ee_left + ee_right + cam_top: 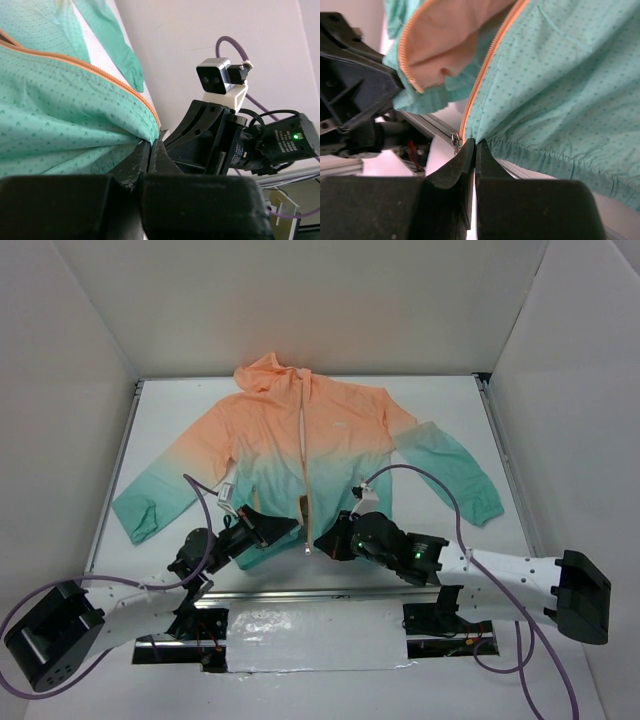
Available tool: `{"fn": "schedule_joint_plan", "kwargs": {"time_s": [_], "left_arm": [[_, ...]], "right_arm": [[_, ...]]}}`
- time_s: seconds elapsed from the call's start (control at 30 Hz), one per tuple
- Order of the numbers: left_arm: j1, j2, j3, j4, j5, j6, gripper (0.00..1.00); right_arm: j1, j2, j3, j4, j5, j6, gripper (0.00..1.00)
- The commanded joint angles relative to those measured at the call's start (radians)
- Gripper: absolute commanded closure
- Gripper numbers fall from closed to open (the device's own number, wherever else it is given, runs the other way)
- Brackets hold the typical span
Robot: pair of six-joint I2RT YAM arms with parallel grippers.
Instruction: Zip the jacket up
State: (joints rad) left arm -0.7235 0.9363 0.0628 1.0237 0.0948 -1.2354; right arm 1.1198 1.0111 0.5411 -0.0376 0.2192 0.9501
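Jacket [310,450] laid flat on worktop [470,405], front up, hood far, teal hem [262,555] at near edge between both arms. Zipper [303,455] down the centre, parted at bottom end; upper stretch not readable from above.

At hem, left jaws clamped closed on teal fabric of the panel on that side, just below its orange tape [100,75]. Opposite, right jaws pinched closed on the other panel's hem, at foot of its own tape [485,65]. Probable reason: both bottom corners held taut and near each other for mating the zipper ends. Stage judged early, with nothing joined at hem.

Top view only: whole layout, sleeves spread, arms converging on hem centre, but grip detail hidden under the arms. Left wrist view only: fabric bunched into closed jaws, with right wrist camera [216,75] just beyond. Right wrist view only: peach lining [455,40] of folded-back panel, and small metal part [455,140], probably slider, just beside jaw tips.
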Motion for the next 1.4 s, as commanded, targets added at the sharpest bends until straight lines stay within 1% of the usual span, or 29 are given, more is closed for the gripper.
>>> {"fn": "schedule_joint_plan", "kwargs": {"time_s": [0.0,0.23,0.53,0.67,0.77,1.0,1.1,1.2,1.37], "left_arm": [[-0.001,0.016,-0.008,0.184,0.023,-0.01,1.0],[-0.001,-0.019,-0.024,0.151,0.023,-0.032,1.0],[-0.002,-0.106,-0.015,-0.057,0.02,-0.098,1.0],[-0.002,-0.142,-0.008,-0.167,0.023,-0.15,1.0],[-0.002,-0.165,0.003,-0.212,0.022,-0.167,1.0],[-0.002,-0.168,-0.001,-0.162,0.04,-0.233,1.0],[-0.002,-0.169,-0.008,-0.134,0.039,-0.263,1.0],[-0.002,-0.194,0.005,-0.157,0.033,-0.276,1.0],[-0.004,-0.254,0.029,-0.269,0.02,-0.282,1.0]], "right_arm": [[0.009,-0.054,-0.041,0.166,0.011,-0.001,1.0],[0.009,-0.098,-0.11,0.306,0.042,-0.023,1.0],[0.009,-0.117,-0.15,0.441,0.045,-0.096,1.0],[0.009,-0.123,-0.168,0.479,0.037,-0.12,1.0],[0.009,-0.112,-0.17,0.495,0.022,-0.131,1.0],[0.009,-0.115,-0.213,0.565,0.009,-0.142,1.0],[0.009,-0.123,-0.221,0.57,0.014,-0.16,1.0],[0.009,-0.123,-0.251,0.611,0.0,-0.177,1.0],[0.008,-0.124,-0.302,0.717,-0.02,-0.185,1.0]]}}
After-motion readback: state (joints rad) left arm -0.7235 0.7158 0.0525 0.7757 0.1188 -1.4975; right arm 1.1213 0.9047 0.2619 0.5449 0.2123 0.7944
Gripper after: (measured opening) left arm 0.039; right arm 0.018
